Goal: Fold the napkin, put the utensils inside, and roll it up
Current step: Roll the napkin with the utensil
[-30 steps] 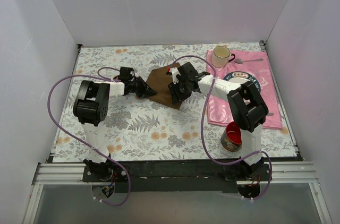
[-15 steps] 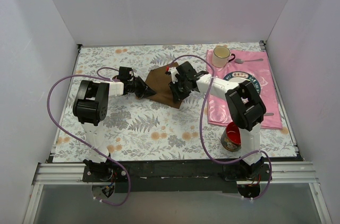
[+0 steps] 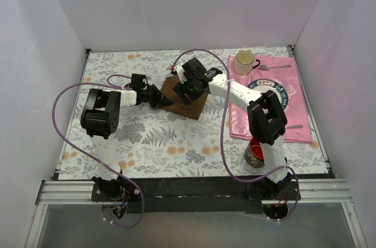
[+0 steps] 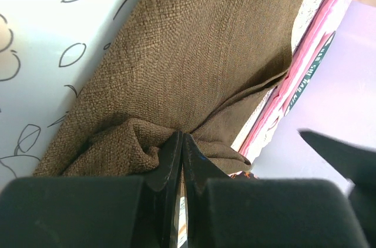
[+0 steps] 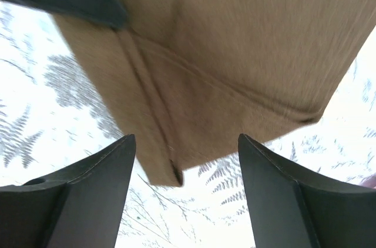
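Left gripper (image 4: 181, 140) pinching napkin (image 4: 194, 54) corner, napkin diagonal, right gripper (image 5: 186, 140) agape

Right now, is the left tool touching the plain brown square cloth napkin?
Touching. The left wrist view shows the left tool shut, pinching a bunched fold of the brown cloth napkin.

One napkin (image 3: 197, 106), one mug (image 3: 244, 60), one placemat (image 3: 241, 123)

Napkin (image 3: 196, 106) left of placemat (image 3: 301, 113); mug (image 3: 244, 60) on placemat.
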`<action>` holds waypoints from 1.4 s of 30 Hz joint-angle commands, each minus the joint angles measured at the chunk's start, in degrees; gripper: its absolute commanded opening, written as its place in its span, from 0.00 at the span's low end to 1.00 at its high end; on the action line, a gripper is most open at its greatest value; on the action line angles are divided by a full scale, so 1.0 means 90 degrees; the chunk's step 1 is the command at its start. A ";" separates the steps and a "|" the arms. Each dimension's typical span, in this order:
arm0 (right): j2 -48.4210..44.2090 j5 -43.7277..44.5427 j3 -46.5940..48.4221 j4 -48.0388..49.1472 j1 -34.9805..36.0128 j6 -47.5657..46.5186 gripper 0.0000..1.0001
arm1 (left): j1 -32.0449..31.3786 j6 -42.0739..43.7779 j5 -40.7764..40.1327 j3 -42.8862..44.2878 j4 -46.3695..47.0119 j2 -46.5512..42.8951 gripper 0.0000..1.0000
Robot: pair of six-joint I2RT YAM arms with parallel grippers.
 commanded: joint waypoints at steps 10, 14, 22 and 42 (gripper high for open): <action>0.0358 -0.0282 0.0476 0.0077 0.0706 -0.0532 0.53 | 0.0142 0.0435 -0.1116 -0.0191 -0.0795 0.0438 0.00; 0.0535 -0.0360 0.0399 0.0194 0.0706 -0.0679 0.51 | 0.0152 0.0435 -0.1107 -0.0171 -0.0825 0.0438 0.00; 0.0632 -0.0253 0.0076 0.0546 0.0706 -0.0981 0.54 | 0.0152 0.0444 -0.1068 -0.0152 -0.0815 0.0458 0.00; 0.1052 0.0371 -0.1193 0.1102 0.0804 -0.0640 0.40 | 0.0220 0.0708 -0.0950 0.0209 -0.1166 0.0390 0.00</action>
